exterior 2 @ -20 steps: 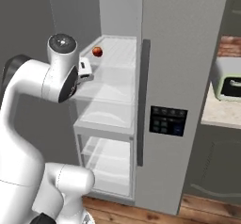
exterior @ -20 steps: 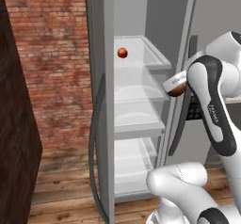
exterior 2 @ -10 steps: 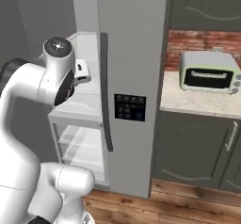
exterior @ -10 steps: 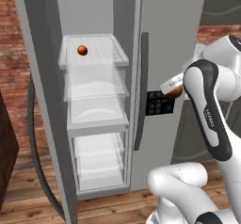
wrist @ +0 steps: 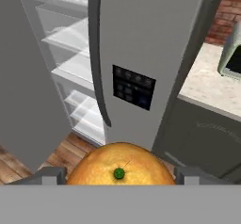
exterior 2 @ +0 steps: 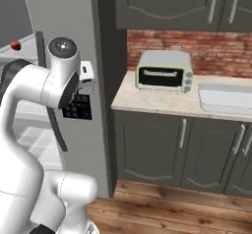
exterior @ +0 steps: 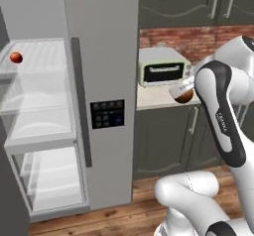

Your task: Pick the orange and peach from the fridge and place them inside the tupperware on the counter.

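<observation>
A pale green toaster oven [exterior 2: 164,71] stands against a red brick wall [exterior 2: 216,51]. 2 dark upper cabinets [exterior 2: 172,4] hang above. Wooden floorboards [wrist: 28,159] lie below the fingers, toward their left.

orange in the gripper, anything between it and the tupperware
Nothing visible blocks the way. The gripper holds the orange; the tupperware lies open on the counter, with the toaster oven standing apart on its fridge side.
</observation>
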